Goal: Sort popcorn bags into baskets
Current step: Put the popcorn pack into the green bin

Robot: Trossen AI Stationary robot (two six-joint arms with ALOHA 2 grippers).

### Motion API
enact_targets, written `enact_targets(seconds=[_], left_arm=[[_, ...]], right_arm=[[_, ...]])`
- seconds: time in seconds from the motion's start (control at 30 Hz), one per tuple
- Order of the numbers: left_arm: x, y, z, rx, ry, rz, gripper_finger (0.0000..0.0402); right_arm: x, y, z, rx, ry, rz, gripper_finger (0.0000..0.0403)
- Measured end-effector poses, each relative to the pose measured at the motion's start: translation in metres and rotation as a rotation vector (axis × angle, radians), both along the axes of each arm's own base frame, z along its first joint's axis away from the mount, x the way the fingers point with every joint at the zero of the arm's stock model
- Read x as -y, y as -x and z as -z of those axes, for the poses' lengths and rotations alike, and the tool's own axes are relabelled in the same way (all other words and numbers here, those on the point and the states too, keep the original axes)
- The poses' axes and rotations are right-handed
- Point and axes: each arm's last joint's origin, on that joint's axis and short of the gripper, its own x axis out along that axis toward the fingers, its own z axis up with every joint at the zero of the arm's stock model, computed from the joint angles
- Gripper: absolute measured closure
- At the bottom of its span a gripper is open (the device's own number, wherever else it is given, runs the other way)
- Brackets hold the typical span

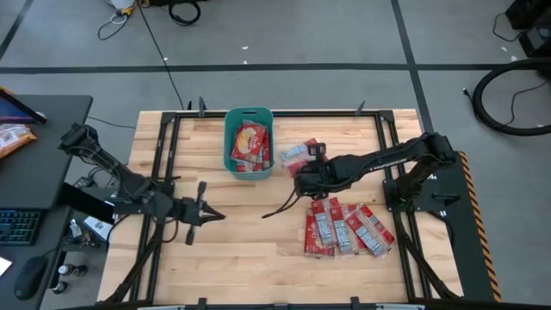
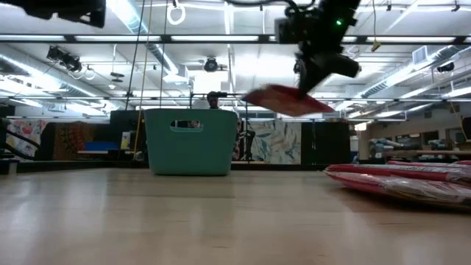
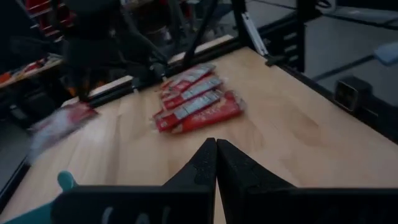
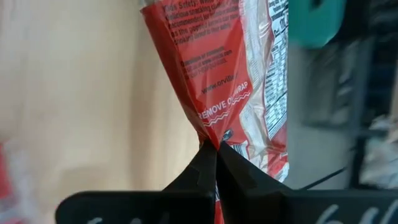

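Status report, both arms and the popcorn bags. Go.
Right gripper shut on a popcorn bag, lifted beside the teal basket. Left gripper shut, empty, moving. Path clear.

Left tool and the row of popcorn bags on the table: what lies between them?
Only bare wood. In the high view the left tool, shut, and the row of popcorn bags have just tabletop between them; the left wrist view agrees.

Grey floor (image 1: 344,34) crossed by dark seams, loose black cables (image 1: 508,95) coiled at right, black desk (image 1: 34,164) with a keyboard (image 1: 19,226) at left, fluorescent ceiling lights (image 2: 412,70), colourful mural wall (image 2: 276,141) beyond
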Motion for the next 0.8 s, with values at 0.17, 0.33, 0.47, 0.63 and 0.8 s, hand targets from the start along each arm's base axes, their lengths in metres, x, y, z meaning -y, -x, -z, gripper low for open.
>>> enact_targets(seconds=[0.17, 0.33, 0.47, 0.63, 0.8], left_arm=[[-0.009, 0.013, 0.011, 0.108, 0.015, 0.016, 0.0388], [-0.020, 0.026, 0.017, 0.227, 0.063, 0.010, 0.0388], [-0.028, 0.036, 0.019, 0.280, 0.116, -0.002, 0.0388], [-0.033, 0.043, 0.016, 0.326, 0.194, -0.005, 0.0388], [-0.033, 0.043, 0.015, 0.327, 0.223, -0.006, 0.0388]], right_arm=[[0.003, -0.016, -0.010, 0.069, 0.117, -0.112, 0.0397], [0.016, -0.037, -0.019, 0.154, 0.177, -0.229, 0.0397], [0.029, -0.056, -0.016, 0.179, 0.205, -0.356, 0.0397], [0.052, -0.075, -0.014, 0.226, 0.286, -0.442, 0.0396], [0.079, -0.081, -0.009, 0.232, 0.289, -0.522, 0.0396]])
